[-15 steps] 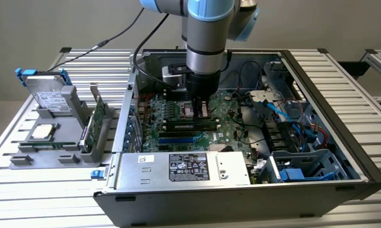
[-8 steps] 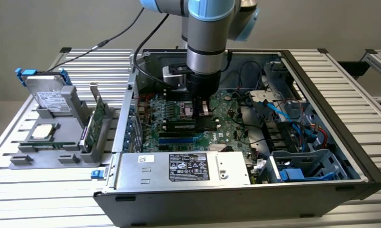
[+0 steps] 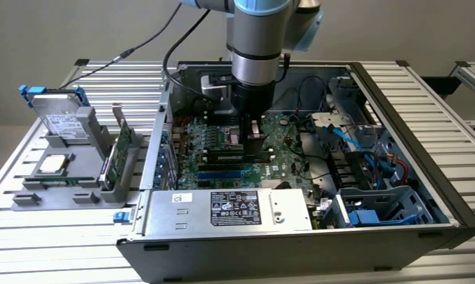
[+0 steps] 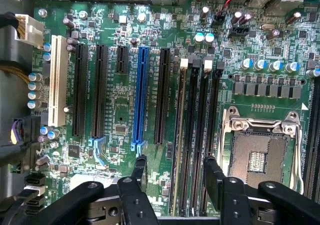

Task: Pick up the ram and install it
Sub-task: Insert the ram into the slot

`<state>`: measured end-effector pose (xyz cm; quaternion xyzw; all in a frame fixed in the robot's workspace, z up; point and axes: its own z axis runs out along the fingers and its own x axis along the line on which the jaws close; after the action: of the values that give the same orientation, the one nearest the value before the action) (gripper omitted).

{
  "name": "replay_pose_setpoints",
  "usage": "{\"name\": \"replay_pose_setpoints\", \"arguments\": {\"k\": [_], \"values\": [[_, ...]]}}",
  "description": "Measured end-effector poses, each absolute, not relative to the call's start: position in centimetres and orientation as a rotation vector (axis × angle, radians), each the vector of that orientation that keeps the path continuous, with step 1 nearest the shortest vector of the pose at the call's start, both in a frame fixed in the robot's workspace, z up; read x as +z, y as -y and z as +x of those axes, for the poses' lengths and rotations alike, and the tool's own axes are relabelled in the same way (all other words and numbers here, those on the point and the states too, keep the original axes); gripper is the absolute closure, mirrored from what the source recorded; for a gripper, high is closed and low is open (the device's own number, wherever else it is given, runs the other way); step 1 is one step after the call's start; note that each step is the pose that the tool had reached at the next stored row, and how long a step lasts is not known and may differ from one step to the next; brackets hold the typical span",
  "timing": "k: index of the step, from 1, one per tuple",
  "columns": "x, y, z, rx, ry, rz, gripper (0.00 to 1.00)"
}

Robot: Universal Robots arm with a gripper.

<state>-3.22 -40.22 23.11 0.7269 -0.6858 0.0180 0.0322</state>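
In the wrist view the ram (image 4: 178, 135) is seen edge-on as a thin strip standing in a memory slot on the green motherboard (image 4: 115, 110), beside the other dark memory slots. My gripper (image 4: 175, 165) is open and straddles it. One black finger (image 4: 140, 167) is on the blue slot's side and the other finger (image 4: 212, 172) on the processor socket's side, both apart from the stick. In the exterior view the gripper (image 3: 253, 137) hangs straight down inside the open computer case (image 3: 395, 177), just above the board.
An open processor socket (image 4: 260, 150) lies beside the memory slots, and a blue expansion slot (image 4: 141, 95) on the other side. The power supply (image 3: 229, 208), drive cage and cables crowd the case. At the exterior view's left a grey fixture (image 3: 55, 198) holds a hard drive (image 3: 60, 118), a processor (image 3: 54, 164) and a green card (image 3: 120, 151).
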Motion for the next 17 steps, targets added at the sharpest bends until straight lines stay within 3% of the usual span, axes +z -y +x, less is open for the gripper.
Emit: {"name": "replay_pose_setpoints", "arguments": {"k": [8,11,12,14,15,17], "values": [[24.28,40.19,-3.61,0.05,2.109,2.236,0.42],[24.29,40.19,-3.61,0.049,2.109,2.236,0.58],[24.29,40.19,-3.61,0.049,2.109,2.235,0.58],[24.3,40.19,-3.61,0.049,2.108,2.235,0.7],[24.3,40.19,-3.61,0.049,2.108,2.235,0.7],[24.3,40.19,-3.61,0.049,2.108,2.235,0.82]]}}
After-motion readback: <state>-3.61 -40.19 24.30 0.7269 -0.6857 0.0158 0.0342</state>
